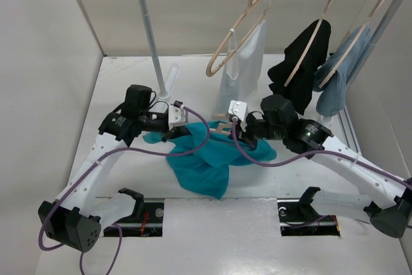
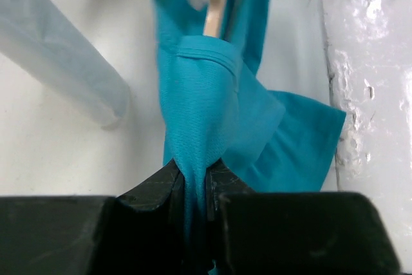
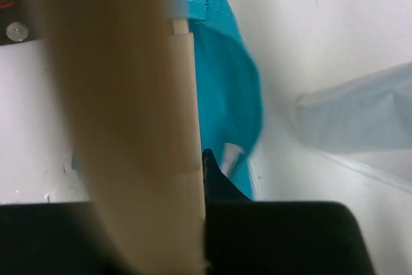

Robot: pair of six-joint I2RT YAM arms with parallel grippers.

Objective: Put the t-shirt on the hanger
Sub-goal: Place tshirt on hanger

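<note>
Left gripper [image 2: 194, 181]: the jaws are pressed together on a bunched fold of teal cloth and pinch it tight, well above the table.
T-shirt [image 1: 206, 159]: it hangs crumpled above the white table [image 1: 129, 94] between the two arms. One part is lifted towards the left gripper and the rest hangs down to the near side.
Hanger [image 2: 215, 4]: a pale wooden arm of it goes in under a stitched hem of the t-shirt. Which opening this hem belongs to, I cannot tell.
Right gripper [image 1: 232, 132]: it holds the hanger. In the wrist view the wood lies against one black finger and hides the other, so the jaws seem closed on it.
Step in hand: I judge that the hanger is being threaded into the shirt, and no shoulder is seated yet.
Next move: the left gripper should open and let go of the fold, while the right one pushes the wooden arm deeper without dragging the cloth.
</note>
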